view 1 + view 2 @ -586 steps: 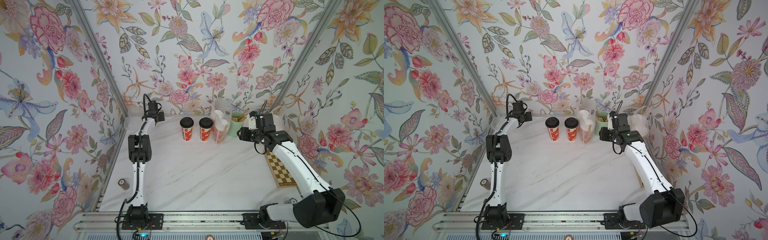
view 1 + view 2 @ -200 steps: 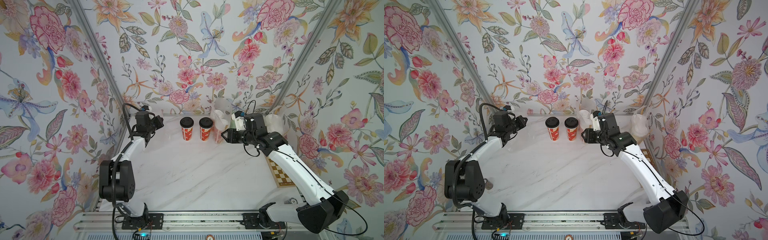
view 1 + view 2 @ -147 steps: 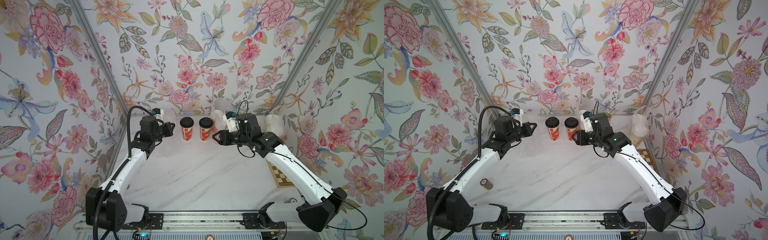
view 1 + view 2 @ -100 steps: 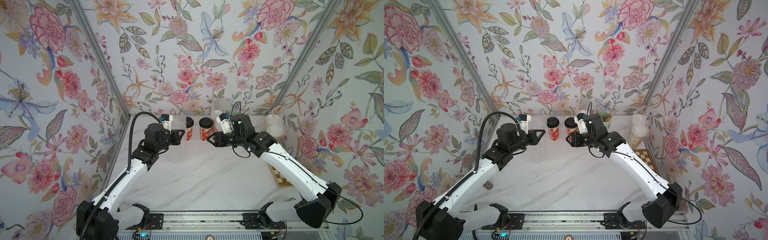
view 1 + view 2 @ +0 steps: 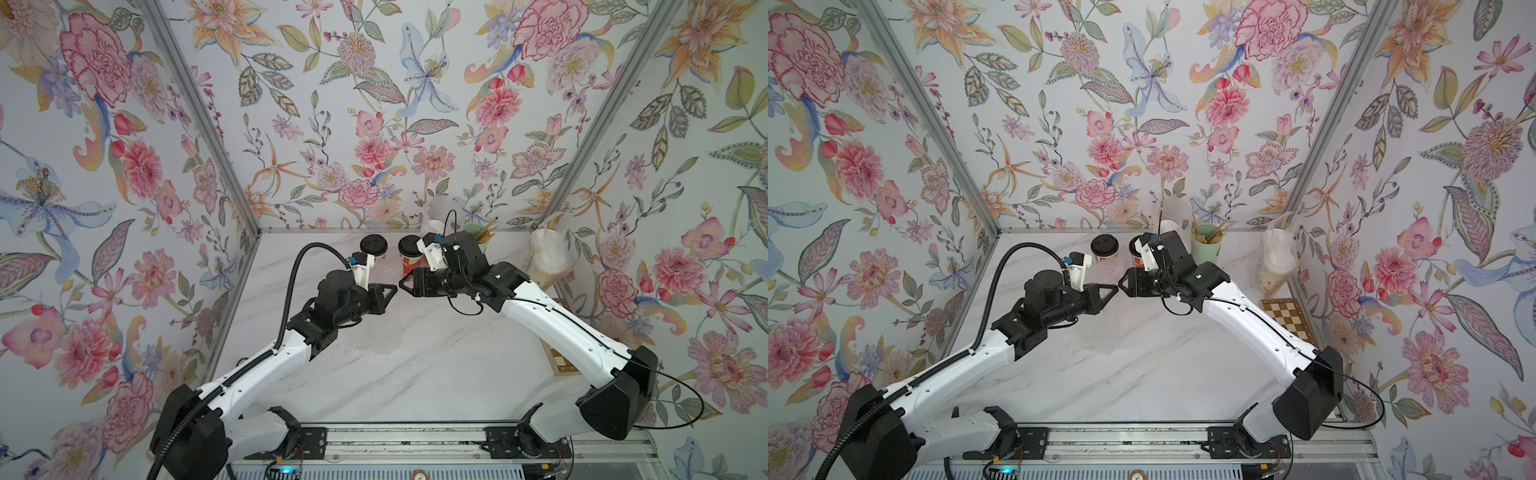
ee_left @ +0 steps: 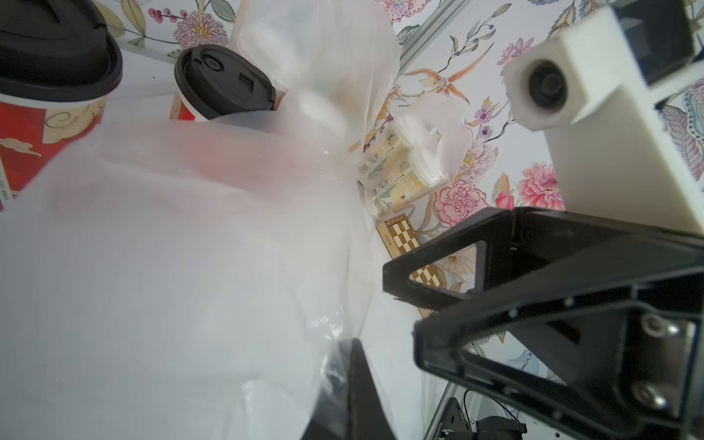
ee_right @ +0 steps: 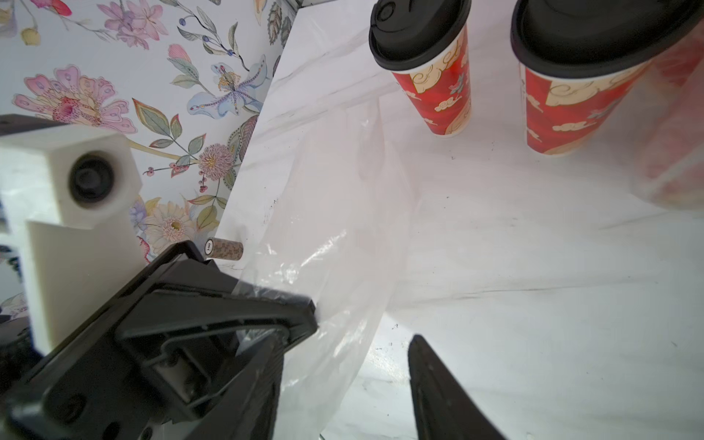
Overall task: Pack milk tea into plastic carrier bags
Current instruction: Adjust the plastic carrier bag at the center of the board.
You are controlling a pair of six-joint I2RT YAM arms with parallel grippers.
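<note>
The milk tea cups [image 5: 373,249], two red printed ones with black lids, stand upright side by side near the far edge of the tabletop [image 5: 415,374], outside of the bags. Just in front of them a thin clear carrier bag [image 7: 335,228] reaches from the tabletop up to the left gripper [image 7: 310,318], which has its fingers pressed together on the edge of the film. The right gripper [image 6: 400,304] faces it tip to tip, very near, with its fingers spread apart. Behind the right arm [image 5: 1246,324], at the far edge, a second bag [image 5: 1173,214] stands, and its content is mostly hidden. A mint-green cup of straws [image 5: 1206,247] is just beside it. At the far right corner a third bag [image 5: 1277,257] holds printed cream-and-yellow cups with white lids. A checkered board [image 5: 1287,316] lies along the right edge, and a small roll [image 7: 224,249] lies at the left edge
</note>
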